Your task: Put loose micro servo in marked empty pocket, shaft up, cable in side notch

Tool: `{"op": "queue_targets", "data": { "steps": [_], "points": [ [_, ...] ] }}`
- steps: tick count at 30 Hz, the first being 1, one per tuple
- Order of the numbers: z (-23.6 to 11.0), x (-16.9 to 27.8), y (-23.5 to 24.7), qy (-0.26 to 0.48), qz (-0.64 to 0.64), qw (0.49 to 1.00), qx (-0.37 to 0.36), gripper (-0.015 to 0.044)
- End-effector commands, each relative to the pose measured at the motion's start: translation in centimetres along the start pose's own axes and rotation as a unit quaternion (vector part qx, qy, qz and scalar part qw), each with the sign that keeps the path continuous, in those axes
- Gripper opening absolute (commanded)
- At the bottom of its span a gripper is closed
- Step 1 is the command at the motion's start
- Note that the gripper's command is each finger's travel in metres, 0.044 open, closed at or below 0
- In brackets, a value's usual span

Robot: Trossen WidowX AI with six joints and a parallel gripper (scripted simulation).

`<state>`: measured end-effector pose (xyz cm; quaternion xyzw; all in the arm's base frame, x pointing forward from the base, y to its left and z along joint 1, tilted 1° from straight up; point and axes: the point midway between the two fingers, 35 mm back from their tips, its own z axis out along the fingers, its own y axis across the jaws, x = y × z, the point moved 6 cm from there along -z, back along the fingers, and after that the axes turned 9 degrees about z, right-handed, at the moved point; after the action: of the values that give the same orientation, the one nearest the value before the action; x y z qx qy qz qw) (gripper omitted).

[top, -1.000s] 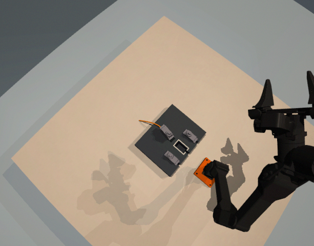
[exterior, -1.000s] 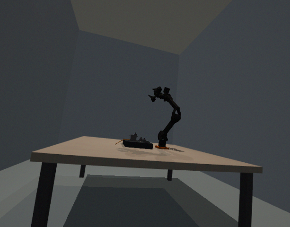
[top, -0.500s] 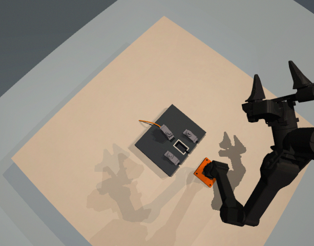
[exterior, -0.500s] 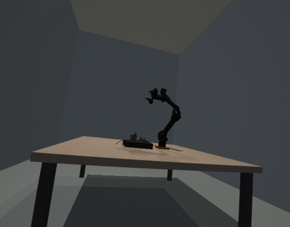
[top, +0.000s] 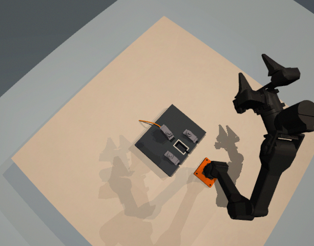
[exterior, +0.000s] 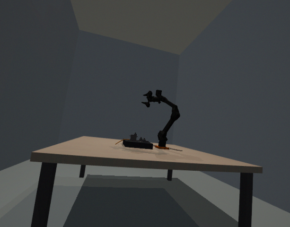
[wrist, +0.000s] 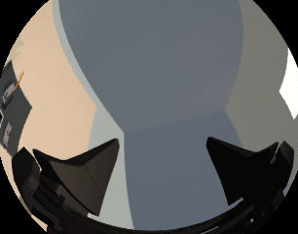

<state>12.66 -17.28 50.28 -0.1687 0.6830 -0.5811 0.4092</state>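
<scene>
Tan laminate forms the worktop (top: 104,87), which carries the dark deck (top: 151,148). The end effector (top: 253,73) hangs high beside the deck, fingers spread fully, gripping nothing. The loose micro servo (top: 166,131) stands on the deck near the white-marked pocket (top: 180,146), orange cable (top: 149,122) trailing outward. Probable faults: a skewed grasp tipping the servo, or the cable snagging and missing the notch.

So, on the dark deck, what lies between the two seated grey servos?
In the top view, the white-outlined empty pocket lies between the seated grey servos and on the dark square deck; nothing sits in it.
</scene>
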Motion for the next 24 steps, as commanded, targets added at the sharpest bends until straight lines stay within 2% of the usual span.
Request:
{"op": "queue_targets", "data": {
  "steps": [1, 24],
  "points": [
    [1.2, 0.1, 1.0, -0.001, -0.017, 1.0, -0.027, 0.044],
    [7.1, -1.2, 8.9, -0.047, -0.147, 0.965, -0.214, 0.044]
  ]
}}
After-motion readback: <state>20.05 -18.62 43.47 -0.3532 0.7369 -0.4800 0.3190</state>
